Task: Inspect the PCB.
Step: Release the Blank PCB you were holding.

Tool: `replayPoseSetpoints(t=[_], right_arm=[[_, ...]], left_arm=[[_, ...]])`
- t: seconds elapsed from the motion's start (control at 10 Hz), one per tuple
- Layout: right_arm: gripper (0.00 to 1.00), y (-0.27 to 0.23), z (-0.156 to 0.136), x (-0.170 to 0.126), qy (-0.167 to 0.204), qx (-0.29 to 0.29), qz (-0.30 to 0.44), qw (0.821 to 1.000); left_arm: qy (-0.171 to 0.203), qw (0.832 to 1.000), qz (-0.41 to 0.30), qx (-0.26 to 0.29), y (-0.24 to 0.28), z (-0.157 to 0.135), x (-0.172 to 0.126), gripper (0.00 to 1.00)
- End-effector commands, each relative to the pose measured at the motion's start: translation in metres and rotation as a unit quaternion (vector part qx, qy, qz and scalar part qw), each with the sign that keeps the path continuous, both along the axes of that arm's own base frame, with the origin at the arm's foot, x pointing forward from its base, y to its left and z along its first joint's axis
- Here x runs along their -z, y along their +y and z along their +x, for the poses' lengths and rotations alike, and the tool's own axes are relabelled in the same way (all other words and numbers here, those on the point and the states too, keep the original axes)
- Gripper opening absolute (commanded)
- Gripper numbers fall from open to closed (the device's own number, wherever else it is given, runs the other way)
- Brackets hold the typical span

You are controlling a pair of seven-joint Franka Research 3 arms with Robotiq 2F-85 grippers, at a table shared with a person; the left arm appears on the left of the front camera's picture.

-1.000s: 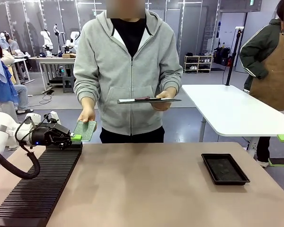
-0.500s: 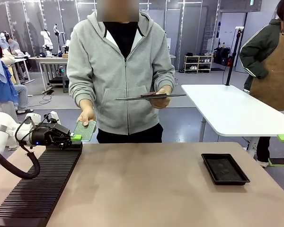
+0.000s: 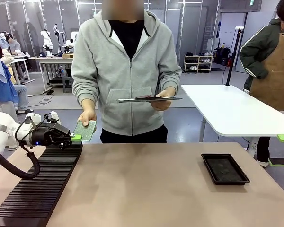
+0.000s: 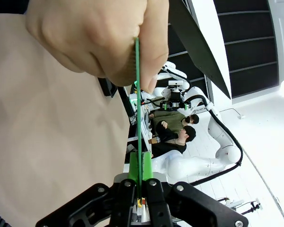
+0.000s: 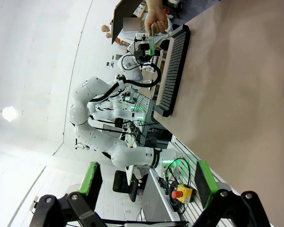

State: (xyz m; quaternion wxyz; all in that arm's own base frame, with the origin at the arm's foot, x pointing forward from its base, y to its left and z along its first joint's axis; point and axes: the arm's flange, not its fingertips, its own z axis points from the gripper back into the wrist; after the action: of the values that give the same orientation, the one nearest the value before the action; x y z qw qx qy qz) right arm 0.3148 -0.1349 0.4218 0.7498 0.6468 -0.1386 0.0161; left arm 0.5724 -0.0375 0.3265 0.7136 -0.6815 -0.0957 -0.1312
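Observation:
The PCB, a thin green board with a pale speckled face, hangs above the table's far left edge. My left gripper is shut on its lower edge, while a person's hand pinches its upper edge. In the left wrist view the PCB runs edge-on from between my shut fingers up into the person's hand. My right gripper is open and holds nothing; far off in its view the PCB is small.
The person holds a dark clipboard flat in the other hand. A black slotted rack lies along the table's left side under my left gripper. A black tray sits at the right. Another person stands by a white table behind.
The person swayed left and back, and the clipboard tilted slightly and levelled again. My left gripper and the PCB have stayed in place.

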Motion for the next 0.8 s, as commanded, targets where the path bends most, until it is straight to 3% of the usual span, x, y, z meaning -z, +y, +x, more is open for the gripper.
replayPoseSetpoints(t=[0.0,0.1,0.2,0.3,0.4,0.5,0.7], right_arm=[[1.00,-0.0013,-0.0017,-0.0005,-0.002,-0.002,0.001,1.000],[1.00,-0.0013,-0.0017,-0.0005,-0.002,-0.002,0.001,1.000],[1.00,-0.0013,-0.0017,-0.0005,-0.002,-0.002,0.001,1.000],[1.00,-0.0013,-0.0017,-0.0005,-0.002,-0.002,0.001,1.000],[1.00,-0.0013,-0.0017,-0.0005,-0.002,-0.002,0.001,1.000],[1.00,-0.0013,-0.0017,-0.0005,-0.002,-0.002,0.001,1.000],[1.00,-0.0013,-0.0017,-0.0005,-0.002,-0.002,0.001,1.000]], left_arm=[[0.000,1.000,0.000,0.000,0.0000,0.0000,0.0000,0.26],[-0.001,1.000,-0.007,0.003,0.0011,0.0005,-0.0019,0.35],[0.000,1.000,-0.009,0.003,0.0018,0.0010,-0.0029,0.58],[0.001,1.000,-0.011,0.004,0.0023,0.0016,-0.0025,0.66],[0.004,1.000,-0.011,0.007,0.0023,0.0020,-0.0010,0.89],[0.006,1.000,-0.009,0.008,0.0013,0.0025,-0.0006,0.97],[0.008,1.000,-0.009,0.007,0.0020,0.0039,-0.0005,1.00]])
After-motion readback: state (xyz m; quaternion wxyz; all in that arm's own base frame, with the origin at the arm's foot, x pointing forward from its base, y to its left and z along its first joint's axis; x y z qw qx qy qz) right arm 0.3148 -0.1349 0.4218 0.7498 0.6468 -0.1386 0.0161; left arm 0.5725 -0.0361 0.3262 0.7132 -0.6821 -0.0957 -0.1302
